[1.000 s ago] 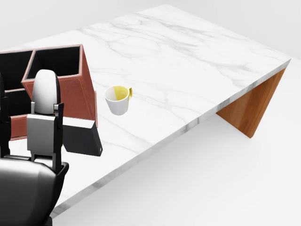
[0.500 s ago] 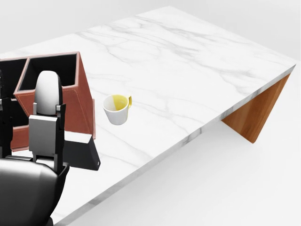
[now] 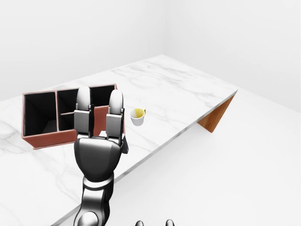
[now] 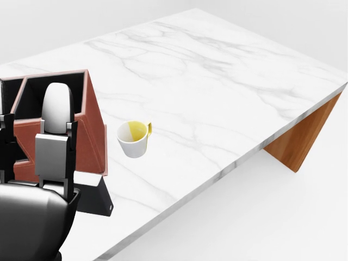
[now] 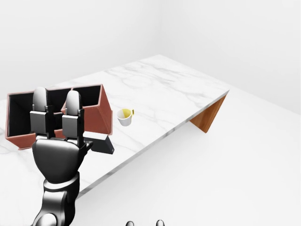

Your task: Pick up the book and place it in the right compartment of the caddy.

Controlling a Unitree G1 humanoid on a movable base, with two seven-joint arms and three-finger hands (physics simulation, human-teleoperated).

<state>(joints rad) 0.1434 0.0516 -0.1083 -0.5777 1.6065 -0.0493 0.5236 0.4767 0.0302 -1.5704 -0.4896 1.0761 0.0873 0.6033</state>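
A white marble table [image 3: 188, 94] on wedge-shaped wooden legs carries three things: a reddish-brown caddy [image 5: 101, 117] with black compartments, a small white cup [image 4: 133, 140] with a yellow inside, and a dark book [image 5: 99, 142]. One hand [image 3: 96, 155] is raised over the near edge of the table, its back towards the cameras; it belongs to the robot's left arm. Two of its fingers [image 3: 114, 117] stand straight up, side by side, so it looks open and grips nothing, though the third finger is out of sight behind the palm. The book stands upright on the table just below the caddy's right end in the right-eye view, close against the caddy's wall, and it pokes out to the right from behind the dark palm, partly hidden by it. Whether the hand touches the book cannot be told. In the head view the cup stands just right of the caddy, apart from both caddy and book. The caddy's right compartment shows only its black inner walls.
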